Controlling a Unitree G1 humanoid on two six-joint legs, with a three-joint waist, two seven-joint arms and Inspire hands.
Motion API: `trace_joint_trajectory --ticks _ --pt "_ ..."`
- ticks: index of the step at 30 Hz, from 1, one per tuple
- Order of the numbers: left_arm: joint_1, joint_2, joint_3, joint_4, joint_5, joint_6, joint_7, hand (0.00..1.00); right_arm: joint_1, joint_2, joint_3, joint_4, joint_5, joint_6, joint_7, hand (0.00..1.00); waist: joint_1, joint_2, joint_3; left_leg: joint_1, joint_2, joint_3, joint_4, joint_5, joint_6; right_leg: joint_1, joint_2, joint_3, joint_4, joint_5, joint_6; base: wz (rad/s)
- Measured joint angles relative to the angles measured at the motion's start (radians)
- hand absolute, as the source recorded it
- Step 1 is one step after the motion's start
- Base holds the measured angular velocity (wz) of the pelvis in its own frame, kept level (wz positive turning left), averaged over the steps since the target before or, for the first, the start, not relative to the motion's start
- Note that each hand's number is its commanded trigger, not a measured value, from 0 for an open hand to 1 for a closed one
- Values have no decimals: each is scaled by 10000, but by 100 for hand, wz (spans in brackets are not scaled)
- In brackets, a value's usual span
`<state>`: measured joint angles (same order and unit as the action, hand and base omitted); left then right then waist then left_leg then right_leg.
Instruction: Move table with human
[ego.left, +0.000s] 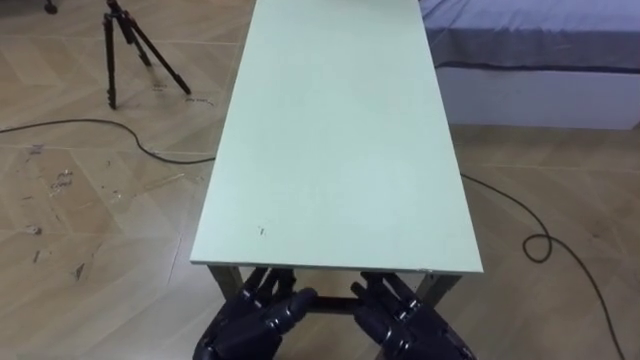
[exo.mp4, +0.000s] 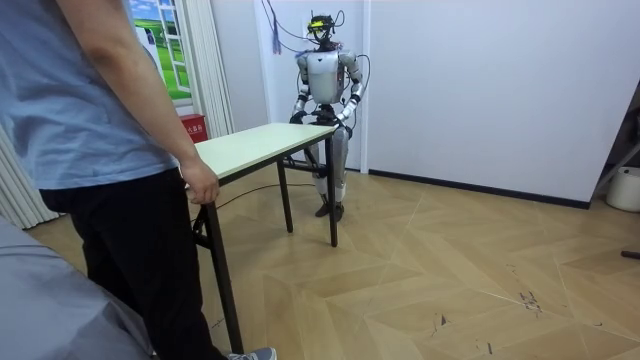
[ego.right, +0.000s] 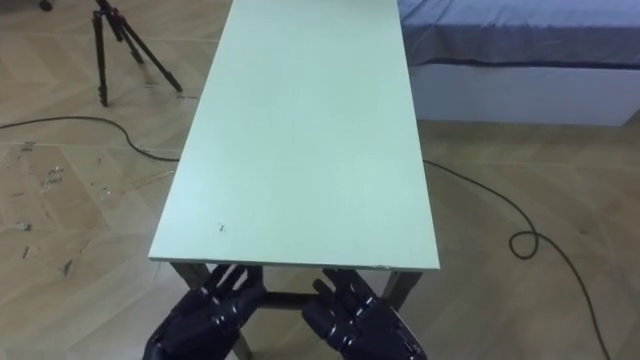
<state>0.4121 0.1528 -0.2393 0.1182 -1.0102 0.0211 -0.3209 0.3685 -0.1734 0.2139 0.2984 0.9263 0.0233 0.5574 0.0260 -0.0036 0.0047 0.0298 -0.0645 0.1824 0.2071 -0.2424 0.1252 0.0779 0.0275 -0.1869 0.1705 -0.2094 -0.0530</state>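
The table's (ego.right: 300, 130) near edge lies just above left hand (ego.right: 203, 314) and right hand (ego.right: 362, 318), fingers spread open

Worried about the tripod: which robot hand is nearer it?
Left. The left hand is below the table's near edge on the tripod's side; right hand lies farther right.

Robot: silver-grey torso, black joints, dark head unit, cables overhead. Left hand (ego.left: 255, 322) and right hand (ego.left: 412, 326): black, segmented. Person (exo.mp4: 105, 150): light-blue tee, black trousers.
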Motion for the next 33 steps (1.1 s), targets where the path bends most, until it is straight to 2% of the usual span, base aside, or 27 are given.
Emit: trace_joint_trajectory --ticks 7,11,14,17,22,23,25,27,31,33 --pt "-30 189 25 -3 -238 56 29 0 -212 -180 -11 -2 165 0 19 0 -193 -2 11 7 0 1 1 0 0 7 20 228 -4 0 0 0" --pt "-157 252 138 -3 -268 186 148 0 -346 -194 -17 -3 383 0 21 0 -266 24 71 -1 2 0 38 -1 1 17 19 227 5 0 0 0" --pt "-202 248 180 -4 -291 244 231 0 -366 -203 -26 -2 546 2 16 0 -276 44 83 -1 4 -13 15 -2 2 2 20 220 26 0 0 0" --pt "-216 252 403 -2 -664 384 258 0 -375 -215 -40 -2 748 2 -1 0 -228 55 91 -17 9 -14 49 -1 1 -17 22 230 28 0 0 0" --pt "-273 326 646 -3 -2121 578 667 0 -431 -258 -25 -1 876 27 -309 0 -185 58 103 69 10 -17 127 0 -1 105 21 237 6 0 -1 0" --pt "-323 359 682 -3 -2379 637 796 0 -495 -265 -25 -1 885 122 -430 0 -188 56 107 92 12 -17 134 0 -1 129 22 240 7 0 -1 0" --pt "-406 374 683 -3 -2593 665 959 0 -614 -264 -22 -1 899 218 -594 0 -190 61 185 160 13 -17 136 0 -1 200 22 242 6 0 -1 0" --pt "-502 370 683 -3 -2748 734 1122 0 -707 -244 -2 0 1044 316 -793 0 -173 23 223 180 22 -22 112 0 -2 143 44 292 39 3 -6 -2" --pt "-583 371 705 -2 -3072 797 1210 0 -784 -243 15 9 1451 553 -883 0 -26 -19 233 226 38 3 -20 7 -12 74 70 417 172 8 -14 -7" --pt "-607 357 728 -1 -3615 959 1222 0 -781 -246 46 22 2146 781 -962 0 125 -37 235 308 40 35 -16 17 -15 95 77 478 170 10 -18 -9"
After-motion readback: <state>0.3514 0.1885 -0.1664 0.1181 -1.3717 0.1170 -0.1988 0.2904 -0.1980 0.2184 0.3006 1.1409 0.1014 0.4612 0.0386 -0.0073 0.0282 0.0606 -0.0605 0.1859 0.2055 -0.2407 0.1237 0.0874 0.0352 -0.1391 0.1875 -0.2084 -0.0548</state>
